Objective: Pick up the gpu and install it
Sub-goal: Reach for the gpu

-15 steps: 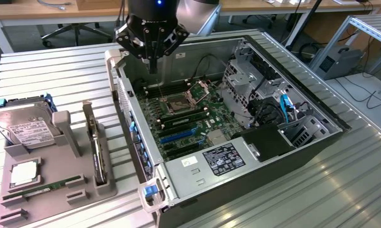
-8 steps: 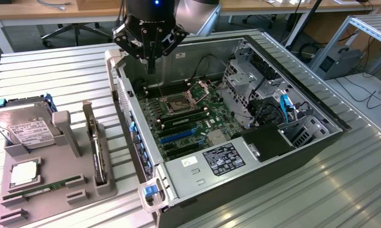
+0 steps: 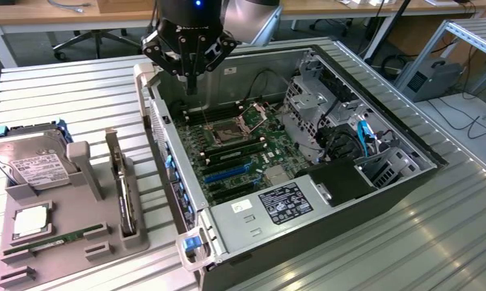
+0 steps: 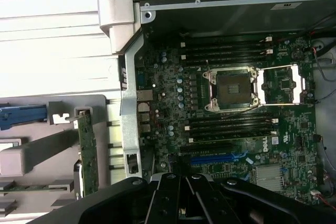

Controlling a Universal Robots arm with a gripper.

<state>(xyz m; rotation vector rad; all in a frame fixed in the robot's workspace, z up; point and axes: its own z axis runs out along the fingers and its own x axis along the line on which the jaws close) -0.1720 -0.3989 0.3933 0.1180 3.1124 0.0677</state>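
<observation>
The gpu (image 3: pixel 126 209) stands edge-on in a slot of the grey holder tray (image 3: pixel 73 254), at the exterior view's left beside the open computer case (image 3: pixel 405 151). Its silver bracket rises at the far end. In the wrist view the gpu (image 4: pixel 88 153) shows as a thin green strip outside the case wall. My gripper (image 3: pixel 191 88) hangs shut above the far corner of the case, over the motherboard (image 3: pixel 243 148), with nothing in it. It is well away from the gpu. The gripper (image 4: pixel 184 184) points down toward the motherboard.
On the holder tray are a silver hard drive (image 3: pixel 34 163), a square processor (image 3: pixel 31 221) and a narrow green RAM stick (image 3: pixel 53 240). Inside the case are the open processor socket (image 3: pixel 225 133), drive cages (image 3: pixel 312 106) and a power supply (image 3: pixel 279 203). The slatted metal table (image 3: pixel 73 97) lies around.
</observation>
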